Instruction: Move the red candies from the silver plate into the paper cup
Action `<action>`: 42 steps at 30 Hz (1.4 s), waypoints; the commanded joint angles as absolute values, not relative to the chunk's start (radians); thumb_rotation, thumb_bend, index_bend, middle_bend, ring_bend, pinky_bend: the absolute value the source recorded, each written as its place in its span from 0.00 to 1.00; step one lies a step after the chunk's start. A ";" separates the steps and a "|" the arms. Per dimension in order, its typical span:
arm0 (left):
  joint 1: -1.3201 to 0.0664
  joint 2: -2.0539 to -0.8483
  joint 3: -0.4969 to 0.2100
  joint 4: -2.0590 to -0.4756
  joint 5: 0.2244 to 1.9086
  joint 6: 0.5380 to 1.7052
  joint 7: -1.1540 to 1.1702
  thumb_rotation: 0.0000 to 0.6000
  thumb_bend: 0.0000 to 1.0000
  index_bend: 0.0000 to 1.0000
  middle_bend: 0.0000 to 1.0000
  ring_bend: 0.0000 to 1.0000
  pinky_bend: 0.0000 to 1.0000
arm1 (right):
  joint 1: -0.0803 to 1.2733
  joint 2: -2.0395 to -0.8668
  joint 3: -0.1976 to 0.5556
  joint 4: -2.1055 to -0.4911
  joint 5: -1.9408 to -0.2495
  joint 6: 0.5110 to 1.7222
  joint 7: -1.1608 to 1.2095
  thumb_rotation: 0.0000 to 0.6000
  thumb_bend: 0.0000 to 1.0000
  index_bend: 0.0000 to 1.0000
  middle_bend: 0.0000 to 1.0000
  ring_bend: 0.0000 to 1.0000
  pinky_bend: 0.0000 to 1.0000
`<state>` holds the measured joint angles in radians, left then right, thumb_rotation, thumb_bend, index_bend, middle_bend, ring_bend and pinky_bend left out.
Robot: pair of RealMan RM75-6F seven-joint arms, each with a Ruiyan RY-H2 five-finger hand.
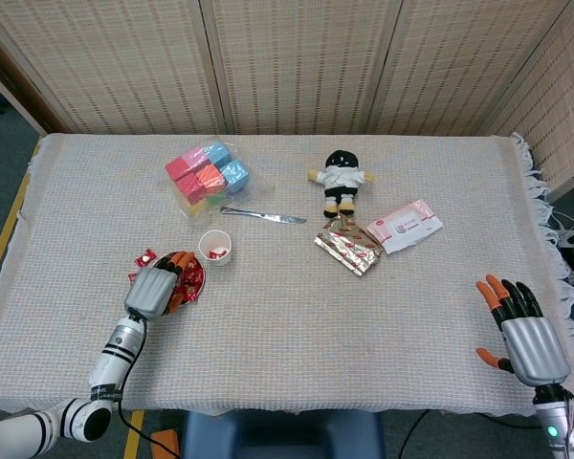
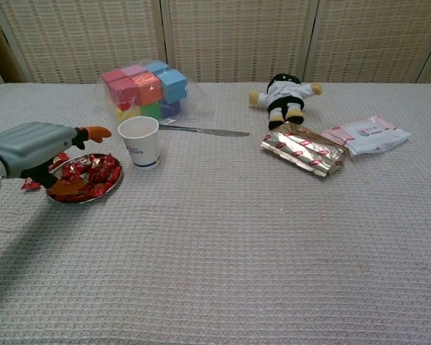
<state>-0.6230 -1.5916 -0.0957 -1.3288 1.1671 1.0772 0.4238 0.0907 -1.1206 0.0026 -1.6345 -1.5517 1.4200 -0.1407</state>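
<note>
The white paper cup (image 1: 215,247) (image 2: 139,141) stands upright on the cloth, and the head view shows some red candy inside it. Left of it is the silver plate (image 1: 200,283) (image 2: 87,200), heaped with red candies (image 1: 189,276) (image 2: 95,172). My left hand (image 1: 152,291) (image 2: 37,140) hovers over the plate's near-left part with its fingers apart and nothing visible in it. It hides part of the plate. My right hand (image 1: 522,337) shows only in the head view, at the table's front right corner, fingers spread and holding nothing.
A loose red candy (image 1: 145,256) (image 2: 30,185) lies on the cloth left of the plate. Behind the cup are bagged coloured blocks (image 1: 207,175) (image 2: 142,88) and a knife (image 1: 264,217) (image 2: 203,131). A doll (image 1: 341,180), a foil packet (image 1: 348,247) and a pink wipes pack (image 1: 406,226) lie right of centre.
</note>
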 commanded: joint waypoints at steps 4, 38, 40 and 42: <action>-0.636 -1.641 -0.091 -1.263 1.134 1.039 0.491 1.00 0.36 0.08 0.11 0.19 1.00 | 0.090 -1.119 0.002 -1.635 -1.550 1.421 -0.139 1.00 0.00 0.00 0.00 0.00 0.06; -0.646 -1.736 -0.110 -1.095 1.170 1.048 0.515 1.00 0.38 0.57 0.55 0.55 1.00 | 0.088 -1.116 0.004 -1.639 -1.545 1.423 -0.141 1.00 0.00 0.00 0.00 0.00 0.09; -0.646 -1.741 -0.113 -1.087 1.174 1.049 0.509 1.00 0.38 0.59 0.57 0.56 1.00 | 0.088 -1.116 0.004 -1.640 -1.545 1.423 -0.142 1.00 0.00 0.00 0.00 0.00 0.09; -0.645 -1.744 -0.114 -1.082 1.177 1.049 0.504 1.00 0.39 0.61 0.59 0.58 1.00 | 0.088 -1.116 0.004 -1.640 -1.545 1.424 -0.142 1.00 0.00 0.00 0.00 0.00 0.09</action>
